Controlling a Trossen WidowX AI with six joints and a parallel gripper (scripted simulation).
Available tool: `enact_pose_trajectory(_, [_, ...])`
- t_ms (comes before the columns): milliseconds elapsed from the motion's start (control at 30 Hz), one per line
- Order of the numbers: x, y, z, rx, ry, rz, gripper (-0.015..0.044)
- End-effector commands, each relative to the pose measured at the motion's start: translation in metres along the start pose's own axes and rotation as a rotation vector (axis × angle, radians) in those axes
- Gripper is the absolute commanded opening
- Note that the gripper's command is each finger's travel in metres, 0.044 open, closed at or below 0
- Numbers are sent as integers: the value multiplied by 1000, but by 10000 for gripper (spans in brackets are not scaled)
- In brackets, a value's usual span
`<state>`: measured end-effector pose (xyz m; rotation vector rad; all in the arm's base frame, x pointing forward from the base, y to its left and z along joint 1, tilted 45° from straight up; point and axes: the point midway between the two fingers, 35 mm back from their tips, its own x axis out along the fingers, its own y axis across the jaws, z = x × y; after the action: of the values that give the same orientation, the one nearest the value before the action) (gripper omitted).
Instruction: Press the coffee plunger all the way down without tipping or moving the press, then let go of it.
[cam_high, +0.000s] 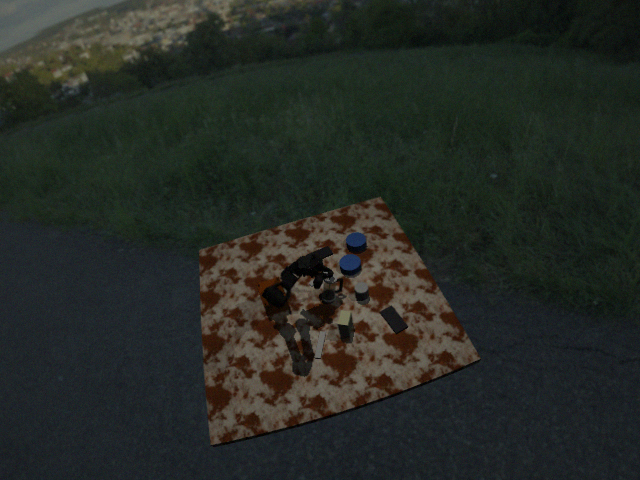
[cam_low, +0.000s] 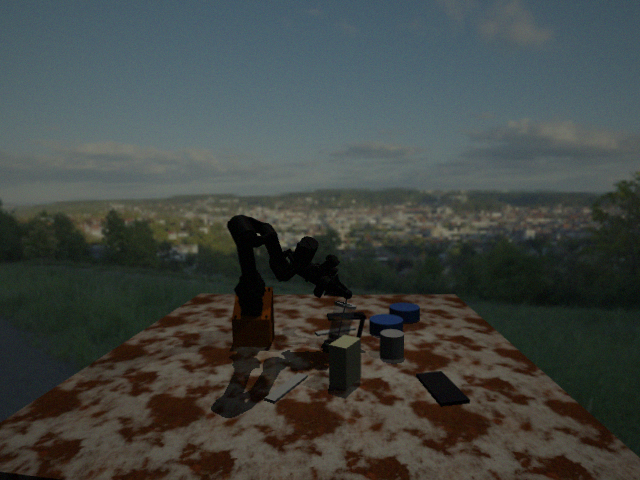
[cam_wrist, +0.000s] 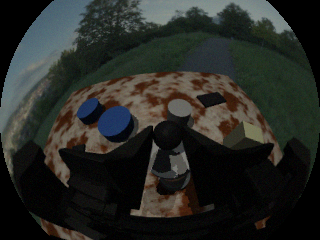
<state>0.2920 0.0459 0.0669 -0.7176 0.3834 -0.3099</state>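
Note:
A glass coffee press (cam_high: 329, 290) (cam_low: 342, 326) (cam_wrist: 171, 175) with a dark frame and handle stands upright on the rust-patterned table (cam_high: 248, 397) (cam_low: 155, 413). Its plunger knob (cam_wrist: 170, 136) (cam_low: 343, 303) is a dark ball on a thin rod above the lid. My gripper (cam_wrist: 167, 130) (cam_low: 341, 298) (cam_high: 324, 276) reaches down from the arm and is shut on the plunger knob, one finger on each side. The press body shows below the fingers in the wrist view.
Two blue round tins (cam_high: 356, 241) (cam_high: 350, 264) (cam_low: 404, 311) (cam_low: 385, 323) and a grey cylinder (cam_high: 361, 292) (cam_low: 391, 344) stand right of the press. A pale box (cam_high: 345, 325) (cam_low: 344, 361), a black slab (cam_high: 393, 319) (cam_low: 442, 387) and a grey strip (cam_high: 320, 344) (cam_low: 285, 387) lie in front.

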Motion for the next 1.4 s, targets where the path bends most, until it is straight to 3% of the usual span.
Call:
enact_pose_trajectory(0, [0, 0, 0, -1, 1, 0, 120])
enact_pose_trajectory(33, [0, 0, 0, -1, 1, 0, 120])
enact_pose_trajectory(433, [0, 0, 0, -1, 1, 0, 435])
enact_pose_trajectory(867, [-11, 9, 31, 6, -55, 42, 440])
enact_pose_trajectory(1200, [-65, -19, 50, -8, 16, 7, 440])
enact_pose_trajectory(1367, [-69, -23, 52, -12, 15, 2, 440])
